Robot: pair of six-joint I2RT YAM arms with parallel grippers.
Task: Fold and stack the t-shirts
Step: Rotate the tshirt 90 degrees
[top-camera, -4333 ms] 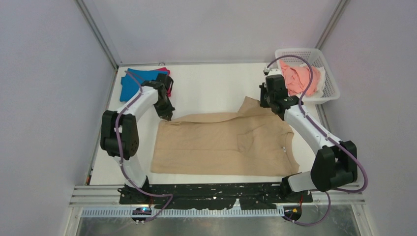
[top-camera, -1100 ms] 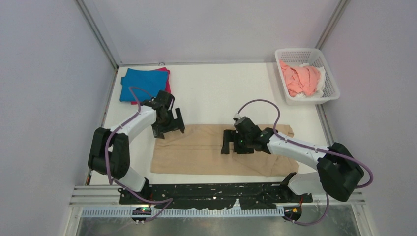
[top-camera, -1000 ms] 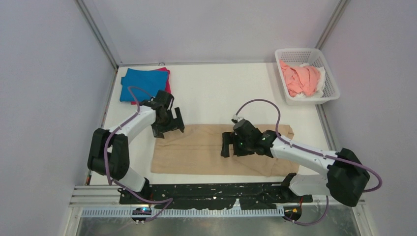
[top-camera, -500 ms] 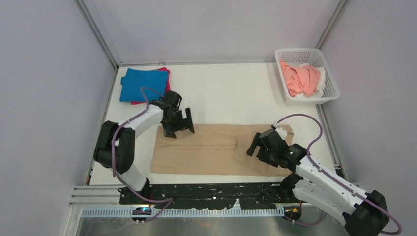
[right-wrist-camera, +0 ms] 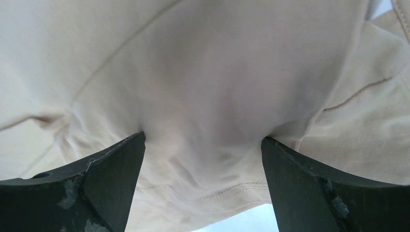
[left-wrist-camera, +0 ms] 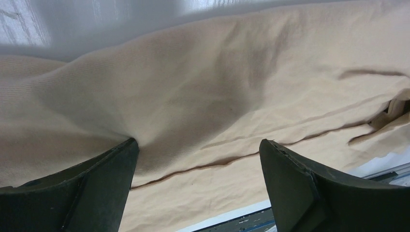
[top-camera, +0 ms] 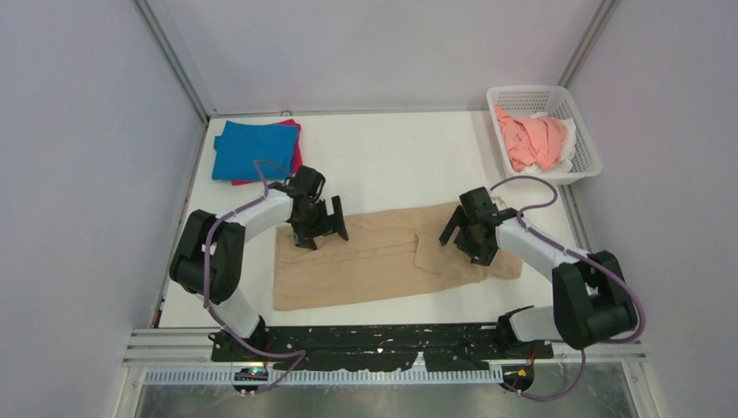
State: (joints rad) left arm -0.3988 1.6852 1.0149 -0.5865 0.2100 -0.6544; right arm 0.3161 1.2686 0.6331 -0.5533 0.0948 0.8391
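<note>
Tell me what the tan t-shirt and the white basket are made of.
Tan t-shirt: soft knit cloth, probably cotton, matte; it creases and shows fine weave and stitched seams. Basket: likely white plastic, with rigid open mesh walls.

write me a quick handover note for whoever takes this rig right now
Left gripper: open, resting on the tan t-shirt, far left edge.
Right gripper: open, moving low over its right end.
Done: blue t-shirt folded on a magenta t-shirt at far left; tan one folded into a long band.
Left to do: finish folding the tan one, stack it, then the salmon-pink shirt and white shirt in the basket.
</note>
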